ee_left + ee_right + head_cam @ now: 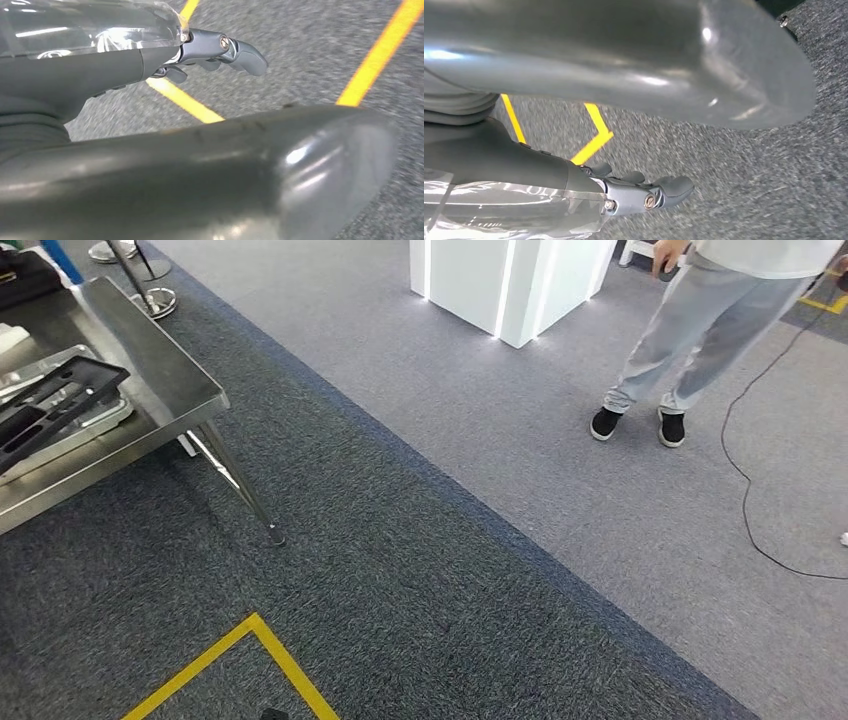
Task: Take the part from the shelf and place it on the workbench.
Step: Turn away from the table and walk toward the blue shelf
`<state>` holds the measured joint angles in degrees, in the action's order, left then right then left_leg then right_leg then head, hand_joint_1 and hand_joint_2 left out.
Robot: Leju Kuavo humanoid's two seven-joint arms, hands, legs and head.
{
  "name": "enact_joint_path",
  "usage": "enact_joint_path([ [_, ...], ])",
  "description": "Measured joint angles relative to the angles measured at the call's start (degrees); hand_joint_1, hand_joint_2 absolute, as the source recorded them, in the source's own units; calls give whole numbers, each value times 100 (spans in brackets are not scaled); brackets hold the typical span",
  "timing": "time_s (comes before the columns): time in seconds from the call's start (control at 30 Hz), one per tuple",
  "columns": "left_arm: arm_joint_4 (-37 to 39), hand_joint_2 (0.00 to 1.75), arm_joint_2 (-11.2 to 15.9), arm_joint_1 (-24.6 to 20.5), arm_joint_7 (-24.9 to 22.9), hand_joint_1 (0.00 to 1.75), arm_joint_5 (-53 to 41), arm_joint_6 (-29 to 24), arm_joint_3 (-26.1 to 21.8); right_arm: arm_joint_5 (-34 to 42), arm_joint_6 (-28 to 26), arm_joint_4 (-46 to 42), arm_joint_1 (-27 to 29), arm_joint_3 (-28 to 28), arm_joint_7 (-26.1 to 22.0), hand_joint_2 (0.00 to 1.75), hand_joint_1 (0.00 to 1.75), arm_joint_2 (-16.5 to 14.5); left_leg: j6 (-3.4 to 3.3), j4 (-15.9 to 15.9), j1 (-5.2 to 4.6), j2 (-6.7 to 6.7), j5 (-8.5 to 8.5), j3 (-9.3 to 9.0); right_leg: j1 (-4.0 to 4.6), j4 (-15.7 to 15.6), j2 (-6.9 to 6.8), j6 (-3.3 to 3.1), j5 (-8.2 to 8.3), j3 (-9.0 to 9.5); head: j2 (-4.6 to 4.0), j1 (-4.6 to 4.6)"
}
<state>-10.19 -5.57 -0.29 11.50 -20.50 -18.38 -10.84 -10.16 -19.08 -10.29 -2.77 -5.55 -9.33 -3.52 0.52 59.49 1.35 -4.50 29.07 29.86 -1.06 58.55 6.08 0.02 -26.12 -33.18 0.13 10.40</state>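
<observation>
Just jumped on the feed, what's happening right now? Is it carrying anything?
Nothing is being carried. The left hand and the right hand each hang above the carpet with its yellow floor tape, fingers loosely apart and holding nothing. In the head view a steel workbench stands at the left with a black frame-like part lying on it among other metal pieces. A person in grey trousers stands off to the right beside a white lit pillar.

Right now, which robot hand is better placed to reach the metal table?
Left, tentatively. The metal table sits at the left of the head view, on the left arm's side. Both the left robot hand and right robot hand hang empty over the carpet, so neither is close.
</observation>
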Motion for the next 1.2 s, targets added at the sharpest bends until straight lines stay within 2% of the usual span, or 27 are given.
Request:
enact_joint_path([
  [0.07,0,0,0,1,-1,0,0,0,0,0,0,0,-1,0,3,0,0,0,0,-4,-3,-34,15,1,8,5,9,8,0,-3,-1,0],
  [0.13,0,0,0,-12,-1,0,2,0,0,0,1,0,-1,2,11,0,0,1,-38,-26,-29,-21,17,12,10,15,94,72,18,-39,-1,0],
  [0.2,0,0,-1,-32,0,0,5,-1,-2,-1,3,5,10,10,25,0,0,4,-174,-102,-55,208,-48,7,13,335,-120,178,-168,-239,-1,-2],
  [0.27,0,0,-2,-17,-5,0,10,-5,-4,-15,5,9,11,17,49,0,0,3,-278,-160,-76,488,-97,1,19,1071,-475,238,-558,-607,0,-3],
  [0.3,0,0,-2,-5,-12,0,15,-11,-5,-30,8,9,6,17,64,0,0,1,-284,-159,-92,581,-93,9,17,1395,-529,248,-683,-758,0,-3],
  [0.33,0,0,-2,2,-21,0,20,-21,-6,-51,10,9,5,17,85,0,0,0,-288,-158,-105,675,-88,13,15,1569,-559,252,-714,-830,0,-2],
  [0.37,0,0,-4,1,-30,0,23,-32,-7,-73,12,10,9,17,105,0,0,0,-289,-157,-113,758,-81,12,15,1526,-582,250,-639,-789,0,-2],
  [0.4,0,0,-7,-3,-35,0,27,-43,-8,-91,13,10,13,17,125,0,0,0,-284,-157,-118,832,-72,3,19,1255,-627,238,-479,-627,0,-2],
  [0.47,0,0,-15,-6,-37,0,32,-63,-11,-120,14,11,11,17,158,0,0,0,-250,-153,-137,961,-41,-28,52,459,-852,181,-167,-172,-1,-2],
  [0.5,0,0,-19,-4,-37,0,38,-73,-14,-132,15,10,3,17,169,0,0,-1,-222,-151,-147,1015,-24,-42,77,173,-948,144,-86,-17,-1,-2],
  [0.53,0,0,-23,-6,-38,0,54,-79,-17,-146,19,10,-2,17,175,0,0,-1,-191,-151,-154,1069,-8,-58,102,28,-1002,108,-65,52,-1,-2],
  [0.57,0,0,-29,-12,-40,0,74,-83,-22,-158,23,10,-4,17,181,0,0,-1,-162,-156,-159,1120,4,-73,123,0,-986,77,-76,50,-1,-2],
  [0.63,-1,0,-42,-34,-43,0,110,-86,-29,-176,28,10,5,17,191,0,0,-2,-105,-158,-150,1183,35,-117,111,-48,-847,19,-51,55,0,-2],
  [0.7,-2,0,-49,-35,-45,0,119,-88,-38,-193,30,11,-4,16,200,0,0,-9,-54,105,-133,938,230,-29,69,-114,-716,-45,-7,87,-1,-1],
  [0.77,-2,0,-50,-15,-52,0,122,-90,-46,-208,36,11,-18,15,208,0,0,-15,-24,808,-106,604,606,292,55,-134,-581,-84,8,94,-1,0],
  [0.8,-2,0,-50,-1,-57,0,124,-90,-49,-215,40,11,-20,15,212,0,0,-15,-13,1174,-98,541,750,467,60,-131,-501,-91,7,92,-1,0],
  [0.83,-2,0,-50,13,-60,0,126,-90,-50,-223,48,11,-18,15,212,0,0,-16,-6,1408,-93,518,799,585,65,-127,-415,-94,6,93,-1,0],
  [0.87,-2,0,-50,24,-58,0,129,-89,-52,-232,56,11,-14,14,212,0,0,-16,-3,1429,-88,506,722,611,69,-117,-322,-94,4,97,-1,0],
  [0.9,-2,0,-50,29,-49,0,131,-88,-53,-241,66,11,-12,13,212,0,0,-18,-5,1217,-81,487,534,531,68,-104,-227,-87,0,103,-1,0],
  [0.93,-2,0,-50,30,-33,0,133,-86,-55,-249,76,10,-12,10,212,0,0,-21,-9,838,-68,406,288,379,66,-85,-136,-74,-8,105,-1,0],
  [0.97,-2,0,-50,33,-16,0,133,-80,-56,-254,85,10,-19,7,212,0,0,-23,-15,454,-56,258,108,224,69,-59,-54,-52,-17,97,-1,0],
  [1.0,-2,0,-50,34,4,0,132,-75,-58,-256,92,9,-31,4,212,0,0,-25,-24,154,-43,123,-12,107,69,-33,25,-23,-23,78,-1,0],
  [1.03,-2,0,-50,34,21,0,127,-65,-60,-255,96,9,-41,3,212,0,0,-26,-34,-15,-38,19,-55,46,63,-14,93,11,-21,51,0,0],
  [1.07,-2,0,-49,25,34,0,117,-53,-61,-246,97,9,-44,2,212,0,0,-26,-54,-56,-46,-12,-35,31,56,-8,158,50,-11,25,0,0],
  [1.13,-2,0,-45,-1,54,0,99,-25,-62,-212,96,10,-20,2,211,0,0,-23,-123,-100,-57,117,-69,13,28,-7,247,127,5,-10,0,0],
  [1.17,-2,0,-43,-10,60,0,93,-10,-63,-192,95,10,-8,2,209,0,0,-22,-168,-135,-59,192,-92,-3,33,50,156,154,-35,-43,0,-1],
  [1.2,-2,0,-42,-11,64,0,91,5,-64,-178,93,11,-4,2,205,0,0,-21,-212,-170,-58,275,-114,-12,42,204,-3,175,-133,-123,0,-2],
])
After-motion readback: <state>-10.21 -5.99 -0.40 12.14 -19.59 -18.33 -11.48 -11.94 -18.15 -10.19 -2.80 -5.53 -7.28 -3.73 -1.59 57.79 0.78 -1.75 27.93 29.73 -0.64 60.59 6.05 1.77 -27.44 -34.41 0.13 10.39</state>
